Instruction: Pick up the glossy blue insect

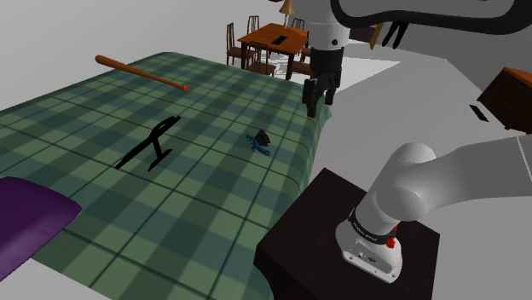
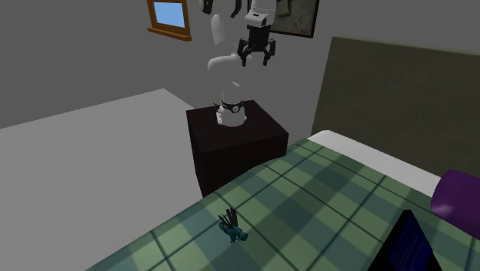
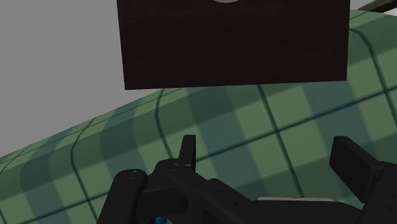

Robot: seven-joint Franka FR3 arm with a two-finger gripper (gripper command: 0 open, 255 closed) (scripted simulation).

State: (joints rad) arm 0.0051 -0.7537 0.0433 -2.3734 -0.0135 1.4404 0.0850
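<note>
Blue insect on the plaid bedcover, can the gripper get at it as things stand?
Probably yes: the open gripper hangs above the bedcover edge, and nothing covers or crowds the insect.

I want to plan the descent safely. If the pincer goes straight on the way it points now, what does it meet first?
Probably the green plaid bedspread, near its edge by the dark stand, not the blue insect. The open pincer hangs high, so depth is uncertain.
</note>
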